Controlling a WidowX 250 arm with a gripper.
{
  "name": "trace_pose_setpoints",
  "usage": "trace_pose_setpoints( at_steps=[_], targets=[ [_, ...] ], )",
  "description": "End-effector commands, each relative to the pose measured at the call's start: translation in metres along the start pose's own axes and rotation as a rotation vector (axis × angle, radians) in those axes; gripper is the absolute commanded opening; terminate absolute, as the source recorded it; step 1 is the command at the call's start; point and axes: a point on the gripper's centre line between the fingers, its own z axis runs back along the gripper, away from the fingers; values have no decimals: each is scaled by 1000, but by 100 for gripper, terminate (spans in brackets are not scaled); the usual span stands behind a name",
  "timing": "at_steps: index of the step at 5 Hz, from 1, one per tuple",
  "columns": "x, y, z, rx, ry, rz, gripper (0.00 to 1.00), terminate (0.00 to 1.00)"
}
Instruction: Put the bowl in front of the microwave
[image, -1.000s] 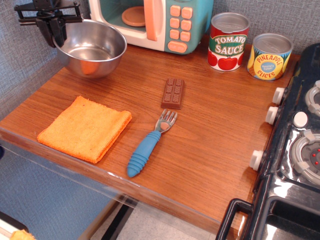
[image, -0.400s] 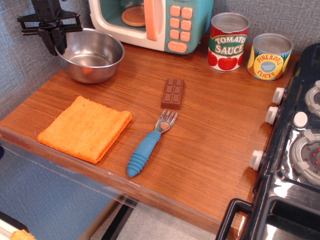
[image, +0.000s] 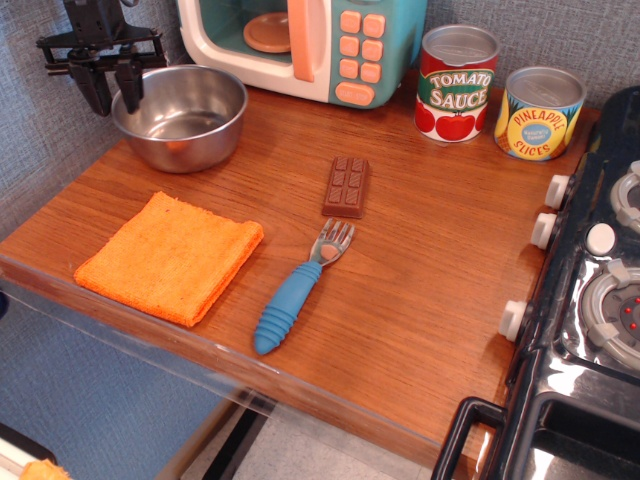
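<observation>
The shiny steel bowl (image: 185, 108) stands upright on the wooden counter at the back left, just left of and in front of the teal and cream microwave (image: 388, 45). The microwave's door with the orange handle is shut, and an orange plate lies inside. My black gripper (image: 115, 92) hangs over the bowl's left rim. Its two fingers are spread, one outside the rim and one just inside, and they hold nothing.
An orange cloth (image: 170, 255) lies front left, with a blue-handled fork (image: 298, 290) and a chocolate bar (image: 347, 186) mid-counter. Tomato sauce can (image: 457, 82) and pineapple can (image: 540, 112) stand at the back right. The black stove (image: 590, 300) borders the right side.
The bowl was tilted and held by its left rim; it has come down flat on the counter. The fingers have spread apart and let go of the rim.
</observation>
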Motion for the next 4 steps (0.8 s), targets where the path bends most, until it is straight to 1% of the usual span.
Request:
trace_pose_setpoints(
  at_steps=[1, 2, 3, 4],
  targets=[
    [-28, -11, 101, -56, -153, -91, 100, 0],
    [-45, -27, 101, -78, -103, -159, 100, 0],
    [-57, -42, 85, -57, -45, -244, 100, 0],
    [-63, -52, 75, -12, -8, -388, 100, 0]
  ],
)
